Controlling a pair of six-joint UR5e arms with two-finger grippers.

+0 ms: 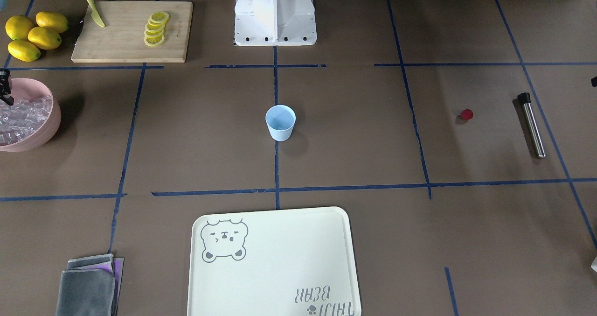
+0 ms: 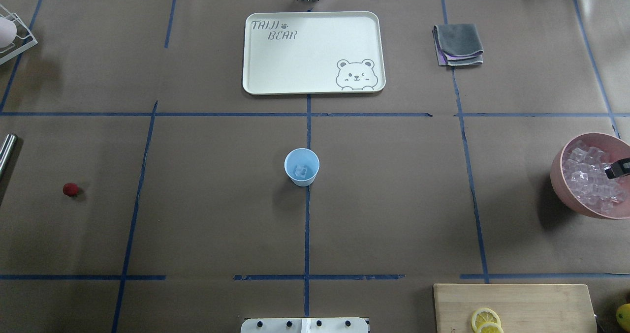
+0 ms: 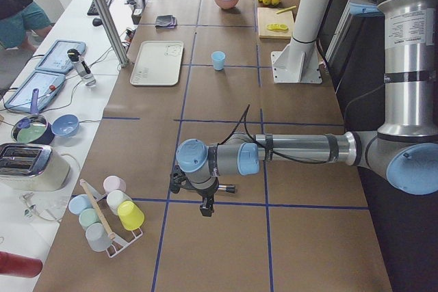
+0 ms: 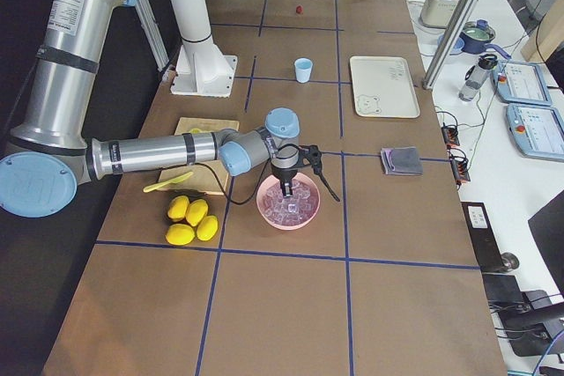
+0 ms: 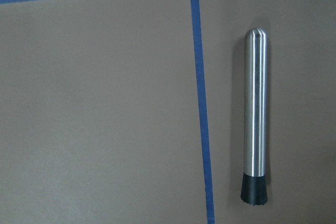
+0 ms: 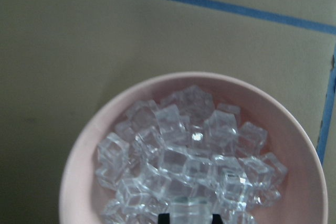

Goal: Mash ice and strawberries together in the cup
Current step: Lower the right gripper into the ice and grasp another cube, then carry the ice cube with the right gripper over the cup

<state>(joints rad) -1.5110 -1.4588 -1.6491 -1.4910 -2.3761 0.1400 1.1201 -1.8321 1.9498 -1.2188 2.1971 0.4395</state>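
Right gripper (image 6: 190, 216): clenched on one cube of ice (image 6: 178, 150), pinching it at the bottom edge of the wrist view, low over the pile.
Left gripper (image 3: 205, 204): hung pointing down over the table (image 1: 373, 134), in the lower middle of the left side view; I could not tell whether it was released or clenched.
Cup (image 1: 281, 122): stood upright at the centre of the front-facing view on a blue tape line, long axis vertical, mouth up, narrowing toward the base.
Cup's look: pale blue, plain, handleless; the overhead view showed one clear cube inside.
Ice: glassy, whitish cubes heaped in a pink bowl (image 2: 555, 173) at the overhead view's right edge, well apart from the cup.
Strawberry (image 1: 466, 115): small red piece alone on the table, right of centre in the front-facing view.
Muddler (image 1: 531, 124): steel rod lying flat near the strawberry's right, near-vertical in frame, black cap uppermost.
Tray (image 1: 280, 264): cream, bear print, bottom centre.
Cutting board (image 1: 126, 36): upper left, carrying lemon slices (image 1: 155, 28) and a yellow knife (image 1: 94, 16); whole lemons (image 1: 35, 35) lay beside it.
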